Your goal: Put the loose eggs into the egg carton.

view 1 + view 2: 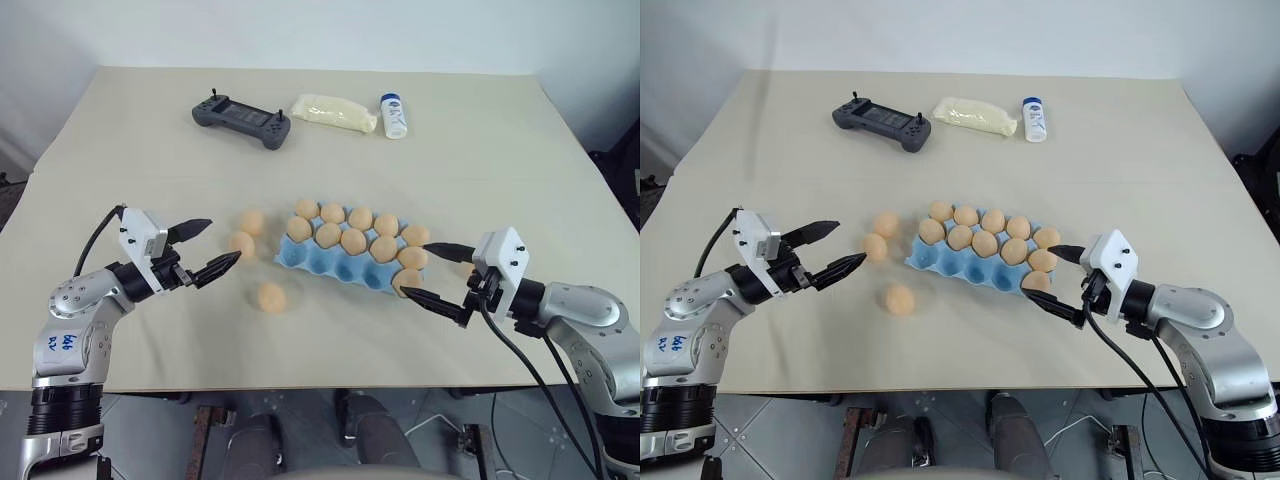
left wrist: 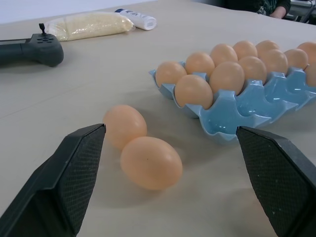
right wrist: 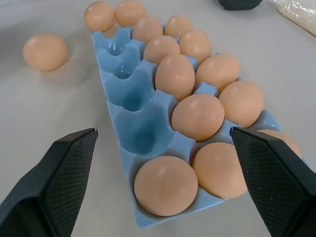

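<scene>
Three loose peach-tan eggs [image 1: 252, 221] lie on the beige table [image 1: 150, 160] just left of the light blue moulded egg carton [image 1: 310, 258]. Both claws, left [image 1: 213, 247] and right [image 1: 434, 273], gape wide, holding nothing.

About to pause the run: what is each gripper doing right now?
Left gripper: open, holding nothing, beside the loose eggs.
Right gripper: open, holding nothing, at the end of the egg carton.
</scene>
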Motion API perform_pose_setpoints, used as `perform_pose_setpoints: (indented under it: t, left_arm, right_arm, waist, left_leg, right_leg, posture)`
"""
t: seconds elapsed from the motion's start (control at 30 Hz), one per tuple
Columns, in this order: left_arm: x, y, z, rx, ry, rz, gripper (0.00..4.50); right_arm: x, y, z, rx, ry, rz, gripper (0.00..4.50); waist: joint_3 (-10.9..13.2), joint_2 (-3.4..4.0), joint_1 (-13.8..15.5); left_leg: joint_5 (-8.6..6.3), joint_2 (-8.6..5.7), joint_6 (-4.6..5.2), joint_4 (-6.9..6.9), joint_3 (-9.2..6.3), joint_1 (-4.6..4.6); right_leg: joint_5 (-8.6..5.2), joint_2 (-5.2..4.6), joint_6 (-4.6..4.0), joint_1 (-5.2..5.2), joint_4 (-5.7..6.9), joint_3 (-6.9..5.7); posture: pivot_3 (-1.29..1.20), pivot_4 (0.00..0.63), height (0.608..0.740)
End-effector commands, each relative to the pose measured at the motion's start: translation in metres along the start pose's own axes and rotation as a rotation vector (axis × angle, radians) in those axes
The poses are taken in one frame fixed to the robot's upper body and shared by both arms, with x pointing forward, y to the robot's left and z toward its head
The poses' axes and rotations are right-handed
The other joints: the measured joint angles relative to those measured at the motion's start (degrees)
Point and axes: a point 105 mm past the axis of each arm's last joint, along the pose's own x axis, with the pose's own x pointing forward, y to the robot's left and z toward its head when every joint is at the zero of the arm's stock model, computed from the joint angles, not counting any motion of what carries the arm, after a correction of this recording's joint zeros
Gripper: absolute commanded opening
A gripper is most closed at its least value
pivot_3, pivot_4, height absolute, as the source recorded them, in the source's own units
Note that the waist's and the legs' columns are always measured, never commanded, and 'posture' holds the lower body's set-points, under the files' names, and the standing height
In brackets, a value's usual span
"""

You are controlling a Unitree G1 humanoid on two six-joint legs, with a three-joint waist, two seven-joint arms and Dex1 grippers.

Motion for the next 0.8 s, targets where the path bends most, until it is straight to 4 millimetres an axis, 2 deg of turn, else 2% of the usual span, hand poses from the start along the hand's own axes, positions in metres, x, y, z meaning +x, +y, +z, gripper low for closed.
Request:
perform_pose_setpoints:
  t: [0.03, 0.37, 0.5, 0.6, 0.8]
  left_arm:
    - [0.002, -0.005, 0.010, 0.039, -0.043, -0.024, 4.50]
    - [0.006, 0.000, 0.011, 0.035, -0.050, -0.006, 4.50]
    - [0.009, -0.002, 0.011, 0.035, -0.051, -0.025, 4.50]
    - [0.009, -0.004, 0.010, 0.024, -0.040, -0.053, 4.50]
    - [0.006, -0.011, 0.002, -0.002, 0.000, -0.128, 4.50]
  right_arm:
    - [-0.003, -0.001, 0.009, -0.032, -0.030, -0.002, 4.49]
    - [-0.001, -0.003, 0.014, -0.030, -0.044, -0.006, 4.49]
    - [-0.005, -0.004, 0.018, -0.020, -0.046, -0.023, 4.49]
    - [-0.019, -0.003, 0.015, 0.003, -0.015, -0.051, 4.49]
    - [-0.057, 0.002, 0.002, 0.058, 0.077, -0.142, 4.49]
  waist:
    - [0.00, 0.00, -0.01]
    - [0.00, 0.00, -0.01]
    - [0.00, -0.01, 0.03]
    - [0.00, -0.01, 0.12]
    - [-0.02, -0.02, 0.65]
  left_leg:
    - [0.00, 0.00, 0.00, 0.00, 0.00, 0.00]
    - [0.00, 0.00, 0.00, 0.05, 0.00, 0.01]
    - [0.00, 0.00, 0.00, 0.09, 0.00, 0.01]
    - [0.00, 0.00, 0.00, 0.07, 0.00, 0.00]
    - [-0.02, 0.01, -0.02, 0.05, -0.01, -0.02]
  right_leg:
    - [0.00, 0.00, 0.00, 0.00, 0.01, 0.00]
    - [0.01, 0.01, 0.02, 0.00, 0.08, 0.00]
    - [0.01, 0.01, 0.02, 0.01, 0.11, 0.00]
    - [0.01, 0.00, 0.02, 0.01, 0.10, -0.01]
    - [0.01, 0.01, 0.03, 0.02, 0.06, -0.08]
  posture:
    - [0.00, 0.150, 0.740]
    - [0.00, 0.150, 0.740]
    - [0.00, 0.150, 0.740]
    - [0.00, 0.150, 0.740]
    - [0.00, 0.150, 0.740]
